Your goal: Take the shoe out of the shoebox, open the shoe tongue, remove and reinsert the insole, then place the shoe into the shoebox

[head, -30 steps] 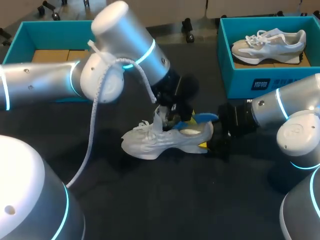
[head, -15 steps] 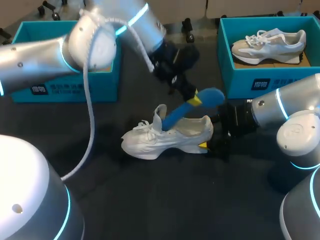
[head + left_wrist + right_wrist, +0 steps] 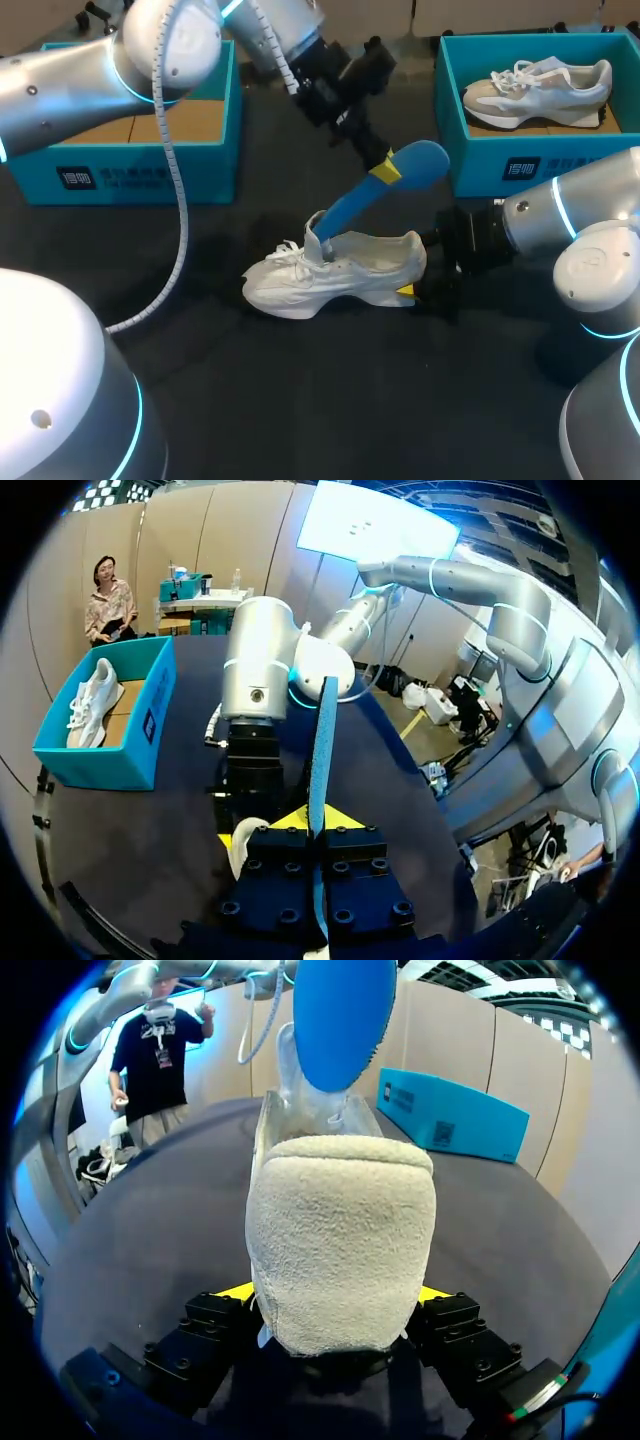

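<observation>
Pinched the insole [image 3: 362, 203] in the left gripper [image 3: 385, 170], lower end inside the shoe [image 3: 340, 276], and clamped its heel in the right gripper [image 3: 408, 290].

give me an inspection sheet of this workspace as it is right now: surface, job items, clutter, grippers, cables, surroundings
surface: dark tabletop, with the shoe and both boxes on it
job's things: white lace-up sneaker upright on its sole; blue foam insole half drawn out, toe end inside the shoe; open teal cardboard shoebox at left, no shoe in it
clutter: second teal shoebox at right, holding a pale grey sneaker
grippers: left gripper shut on the insole; right gripper shut on the sneaker's heel
cables: white braided cable loops down from the left arm
surroundings: beige wall panels and people near the table
</observation>
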Motion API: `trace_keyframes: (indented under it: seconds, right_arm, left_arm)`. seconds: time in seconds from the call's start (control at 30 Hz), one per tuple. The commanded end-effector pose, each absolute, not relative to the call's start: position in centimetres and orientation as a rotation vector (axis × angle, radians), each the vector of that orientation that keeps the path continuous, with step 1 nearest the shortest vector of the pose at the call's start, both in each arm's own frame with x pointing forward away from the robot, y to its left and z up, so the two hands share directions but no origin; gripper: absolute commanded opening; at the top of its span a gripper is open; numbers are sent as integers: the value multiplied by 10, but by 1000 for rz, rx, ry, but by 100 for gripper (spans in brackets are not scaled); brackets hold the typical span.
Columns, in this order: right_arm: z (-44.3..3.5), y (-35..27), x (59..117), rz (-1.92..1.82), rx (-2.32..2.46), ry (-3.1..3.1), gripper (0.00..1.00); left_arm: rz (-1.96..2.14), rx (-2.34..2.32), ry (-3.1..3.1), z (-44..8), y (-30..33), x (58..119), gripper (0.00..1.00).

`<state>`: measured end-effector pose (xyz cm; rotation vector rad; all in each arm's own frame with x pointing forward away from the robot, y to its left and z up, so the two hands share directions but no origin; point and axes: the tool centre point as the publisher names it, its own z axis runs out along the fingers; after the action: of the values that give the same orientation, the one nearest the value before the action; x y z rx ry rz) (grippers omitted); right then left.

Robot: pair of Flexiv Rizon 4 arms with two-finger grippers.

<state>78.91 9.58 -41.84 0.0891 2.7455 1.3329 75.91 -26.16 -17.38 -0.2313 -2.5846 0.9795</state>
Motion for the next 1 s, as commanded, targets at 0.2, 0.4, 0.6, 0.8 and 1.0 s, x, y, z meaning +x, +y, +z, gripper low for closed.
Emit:
trace_keyframes:
  seconds: [0.2, 0.4, 0.6, 0.8, 1.0]
  right_arm:
    - [-422, 99, 790, 1326, 91, 2746, 0]
    - [-422, 99, 790, 1326, 91, 2746, 0]
    - [-422, 99, 790, 1326, 91, 2746, 0]
    - [-422, 99, 790, 1326, 91, 2746, 0]
    - [-422, 99, 790, 1326, 91, 2746, 0]
  left_arm:
    - [986, -156, -2545, -168, -256, 761, 0]
    - [1039, -29, -2427, -136, -250, 751, 0]
    - [1031, 52, -2307, -116, -249, 732, 0]
    - [1076, 200, -2089, -93, -245, 717, 0]
    - [1127, 322, -2022, -72, -240, 704, 0]
